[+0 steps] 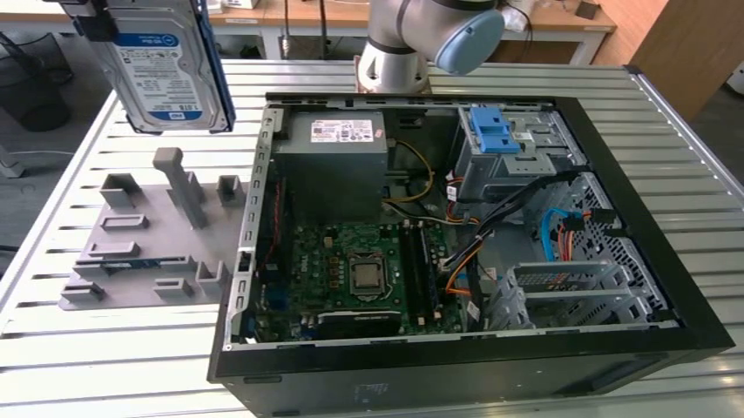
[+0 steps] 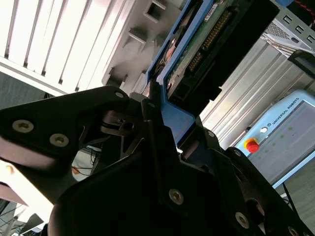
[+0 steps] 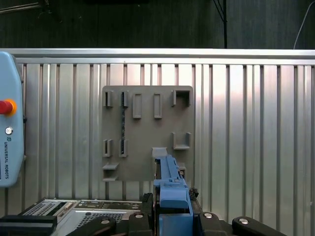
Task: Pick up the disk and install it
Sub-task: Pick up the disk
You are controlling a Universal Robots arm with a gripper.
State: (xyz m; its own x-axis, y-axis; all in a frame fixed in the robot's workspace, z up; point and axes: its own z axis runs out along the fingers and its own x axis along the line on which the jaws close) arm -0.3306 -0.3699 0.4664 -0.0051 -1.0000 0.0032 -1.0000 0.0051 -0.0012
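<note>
The disk (image 1: 163,65), a silver hard drive with a blue-and-white label and a thin blue bracket, hangs upright in the air at the exterior view's upper left. My gripper (image 1: 103,19) holds its top edge. Below it on the table lies the grey slotted holder (image 1: 139,252). In the second wrist view the gripper (image 2: 162,118) clamps the blue bracket, and the disk (image 2: 197,44) shows its connector edge. In the first wrist view the disk (image 3: 170,182) appears edge-on in the gripper (image 3: 172,209), above the holder (image 3: 147,128).
The open computer case (image 1: 651,261) lies on the slatted metal table (image 1: 686,148) to the exterior view's right of the holder. Inside are the grey power-supply box (image 1: 337,157), the motherboard (image 1: 361,270) and a drive bay with blue latch tabs (image 1: 494,135). A teach pendant (image 3: 7,123) lies nearby.
</note>
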